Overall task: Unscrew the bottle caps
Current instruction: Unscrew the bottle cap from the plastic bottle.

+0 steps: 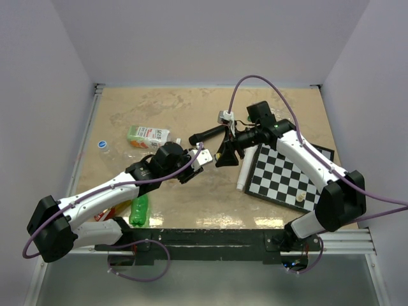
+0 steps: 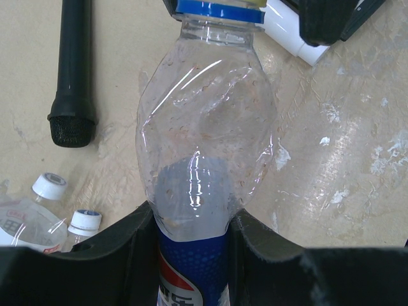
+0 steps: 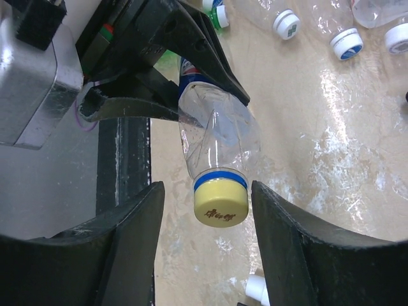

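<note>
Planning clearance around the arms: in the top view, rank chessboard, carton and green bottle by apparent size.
Largest: chessboard, clearly.
Then white-and-green carton and green bottle: they look about alike, and the left arm hides part of the bottle, so no ranking.

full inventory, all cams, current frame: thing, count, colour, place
Pepsi bottle: 1, clear with blue label, held above the table centre
yellow cap: 1, yellow, screwed on the Pepsi bottle
green bottle: 1, bright green, near left
white-capped bottles: at least 2, clear, lying left; total unclear
carton: 1, white and green, left of centre
black microphone: 1, black, centre
white microphone: 1, white, by the chessboard's left edge
chessboard: 1, black and white, right
chess piece: 1, pale, on the board's near edge
table: 1, beige
left tool: shut on the Pepsi bottle
right tool: open, either side of the yellow cap, not touching
</note>
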